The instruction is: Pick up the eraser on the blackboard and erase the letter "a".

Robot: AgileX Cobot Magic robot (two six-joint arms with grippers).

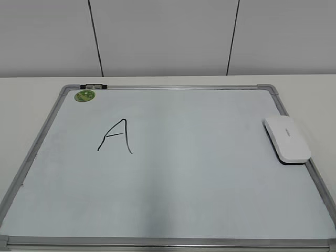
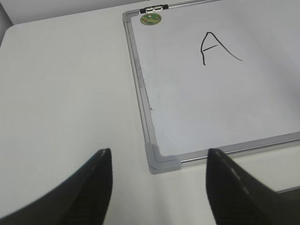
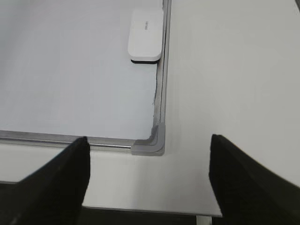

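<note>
A: Progress? Eraser point(image 1: 286, 139) untouched at the board's point(image 1: 173, 199) 3 o'clock edge; the letter point(image 1: 115, 136) remains.

B: Left claw point(image 2: 157, 187) and right claw point(image 3: 147, 180) both spread, empty. Pickup, wiping pending.

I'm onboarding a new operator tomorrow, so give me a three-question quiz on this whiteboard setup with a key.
1. True or false: the eraser lies against the blackboard's right frame.
2. The letter drawn on the board sits nearer which object? A) the green sticker B) the eraser
3. Fill in: the jaws of the left gripper and the right gripper both stand ____.

Key:
1. True.
2. A.
3. Open; each hangs over a near corner of the board, holding nothing.
</note>
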